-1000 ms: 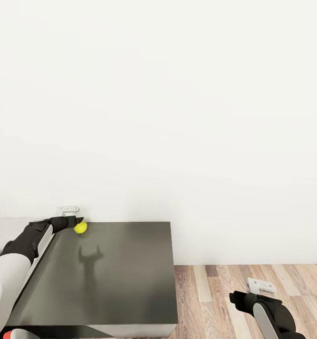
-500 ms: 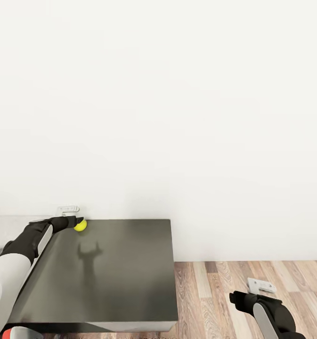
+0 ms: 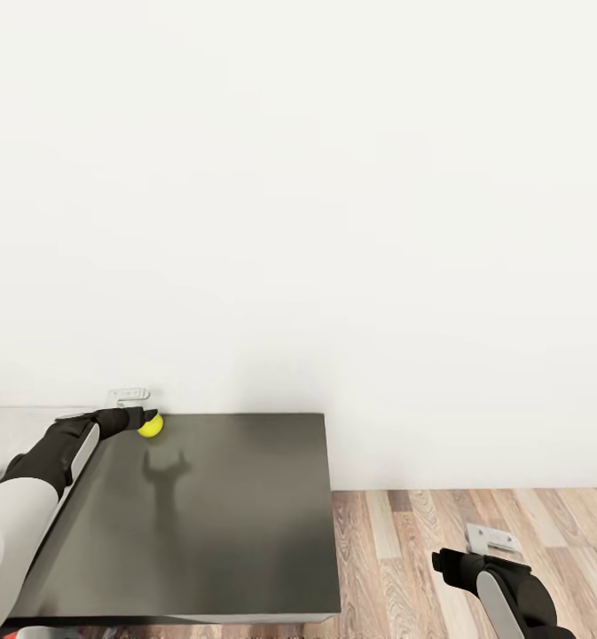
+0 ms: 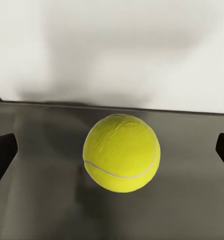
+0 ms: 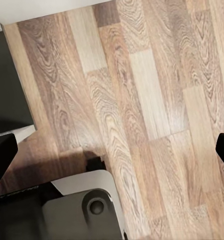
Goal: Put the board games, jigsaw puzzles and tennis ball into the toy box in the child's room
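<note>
While the left arm is reaching forward over the dark grey table top (image 3: 218, 506), its left pincer (image 3: 145, 417) is sitting right at the small yellow-green tennis ball (image 3: 151, 425), which is lying near the back edge of that dark surface, close to the white wall (image 3: 333, 222). Seen from the left wrist, the ball (image 4: 121, 153) is sitting between the two black fingertips (image 4: 2, 155), which are standing wide apart at the picture's edges and not touching it, so the left pincer is spread open around the ball. Over the wood-plank floor (image 3: 475, 550), off to the right of the table, the right pincer (image 3: 453, 559) is hanging low; its wrist view is showing the dark fingertips (image 5: 1, 157) far apart above the planks (image 5: 141, 90), so it is open with nothing in it. A strip of light-grey tabletop (image 3: 14, 426) is showing at the far left behind the left arm.
</note>
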Controlling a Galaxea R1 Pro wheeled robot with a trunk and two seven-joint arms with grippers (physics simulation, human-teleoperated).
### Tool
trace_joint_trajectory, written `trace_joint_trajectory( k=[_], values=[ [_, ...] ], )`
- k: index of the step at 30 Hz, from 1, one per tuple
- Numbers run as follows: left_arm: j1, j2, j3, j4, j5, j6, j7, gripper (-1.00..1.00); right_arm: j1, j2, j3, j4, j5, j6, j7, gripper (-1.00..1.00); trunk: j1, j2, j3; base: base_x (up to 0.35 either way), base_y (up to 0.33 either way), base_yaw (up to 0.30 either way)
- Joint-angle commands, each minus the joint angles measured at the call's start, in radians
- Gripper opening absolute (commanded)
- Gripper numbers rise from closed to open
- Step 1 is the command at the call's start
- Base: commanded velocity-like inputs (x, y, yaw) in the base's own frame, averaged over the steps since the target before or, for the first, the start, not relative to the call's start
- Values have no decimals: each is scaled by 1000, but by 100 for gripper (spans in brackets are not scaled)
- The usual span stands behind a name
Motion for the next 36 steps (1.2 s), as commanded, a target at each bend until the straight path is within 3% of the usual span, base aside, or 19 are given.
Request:
trace_joint_trajectory(
  k=[1, 36],
  values=[
    [-1, -1, 6, -1, -2, 7, -6, 100, -1, 0, 0, -1, -10, 3, -9, 100, 1, -2, -3, 5, 2, 0],
    [-1, -1, 6, -1, -2, 7, -6, 100, -1, 0, 0, 0, -10, 3, -9, 100, 1, -2, -60, 24, 0, 0]
  ],
)
